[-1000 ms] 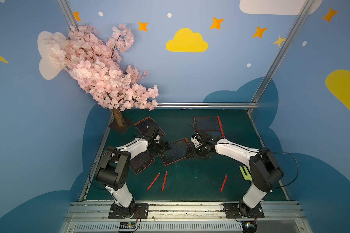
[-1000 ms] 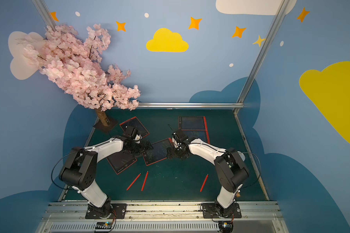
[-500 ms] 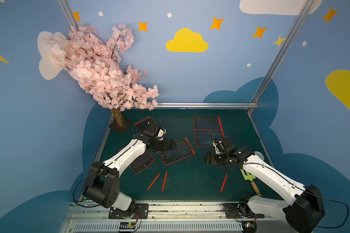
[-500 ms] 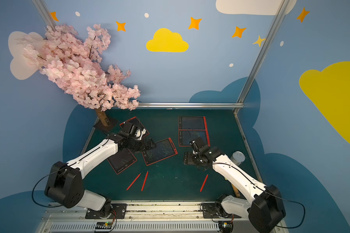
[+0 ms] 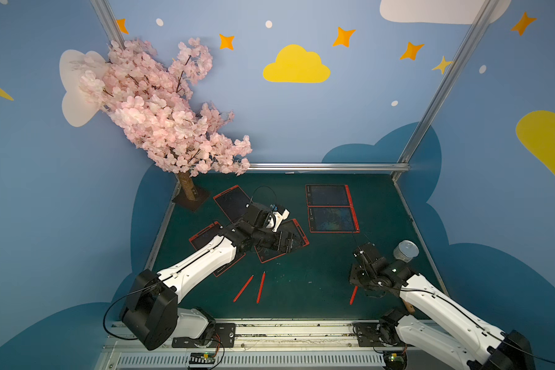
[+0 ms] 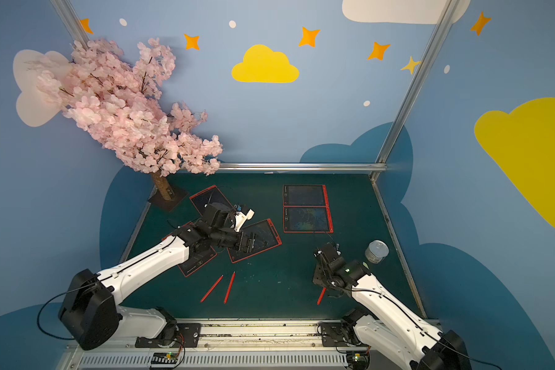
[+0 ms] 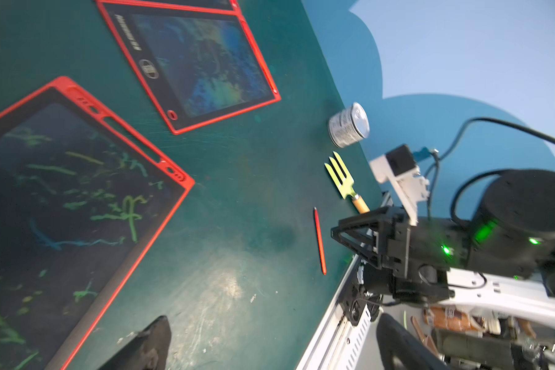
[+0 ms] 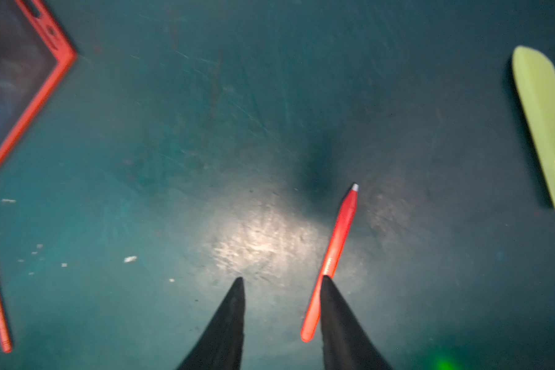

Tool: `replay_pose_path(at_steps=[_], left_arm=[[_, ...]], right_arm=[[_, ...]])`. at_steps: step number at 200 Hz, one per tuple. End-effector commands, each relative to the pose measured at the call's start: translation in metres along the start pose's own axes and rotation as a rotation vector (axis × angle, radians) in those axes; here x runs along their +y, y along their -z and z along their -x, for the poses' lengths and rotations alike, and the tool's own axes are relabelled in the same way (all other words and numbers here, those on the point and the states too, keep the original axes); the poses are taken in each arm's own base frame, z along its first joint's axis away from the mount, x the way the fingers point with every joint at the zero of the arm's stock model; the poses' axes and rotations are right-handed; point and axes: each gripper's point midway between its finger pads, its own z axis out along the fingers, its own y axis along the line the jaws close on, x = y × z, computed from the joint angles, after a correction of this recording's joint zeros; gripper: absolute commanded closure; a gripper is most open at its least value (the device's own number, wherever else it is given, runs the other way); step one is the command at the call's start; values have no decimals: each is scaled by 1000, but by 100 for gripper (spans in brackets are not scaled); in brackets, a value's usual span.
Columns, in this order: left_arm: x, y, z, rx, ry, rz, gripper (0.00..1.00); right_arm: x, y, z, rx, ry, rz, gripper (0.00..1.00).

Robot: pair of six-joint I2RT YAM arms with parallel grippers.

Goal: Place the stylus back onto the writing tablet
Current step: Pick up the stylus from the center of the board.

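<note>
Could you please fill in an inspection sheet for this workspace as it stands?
Surface: green mat, scuffed, pale flecks.
Job's things: nearest stylus on the mat between the fingers of the right pincer; two other styluses loose near the front; five tablets lying flat.
Clutter: can; green fork.
Grippers: left pincer open by the scribbled tablet; right pincer open, low over the mat.
Cables: black loops on both arms.
Surroundings: blossom tree, painted blue walls.

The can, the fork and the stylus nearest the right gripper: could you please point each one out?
can (image 7: 342, 129), left wrist view, on its labelled side wall.
fork (image 7: 345, 185), left wrist view, on the green head just below the tines.
stylus (image 8: 337, 242), right wrist view, on the middle of its red shaft.
</note>
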Motion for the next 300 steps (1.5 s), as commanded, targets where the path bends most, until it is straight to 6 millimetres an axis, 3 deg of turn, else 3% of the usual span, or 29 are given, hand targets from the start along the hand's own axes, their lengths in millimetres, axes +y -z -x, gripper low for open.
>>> replay_pose_path(at_steps=[1,40,92,264,300], left_arm=[[-18,0,2,-4,-82,-30,1],[-17,-15,-7,8,-60,-47,1],[-17,-26,-13,35,-32,-57,1],[-10,-31,-25,50,-11,-52,2],[-9,-32,-26,52,-10,-50,2]], right_arm=[[-16,-3,-6,14,-44,-73,68],[-26,-11,-17,66,-61,-127,79],[-32,-20,-22,92,-55,-156,82],[-27,-39,-29,202,-57,-215,85],[-23,-41,-30,232,-43,-215,92]])
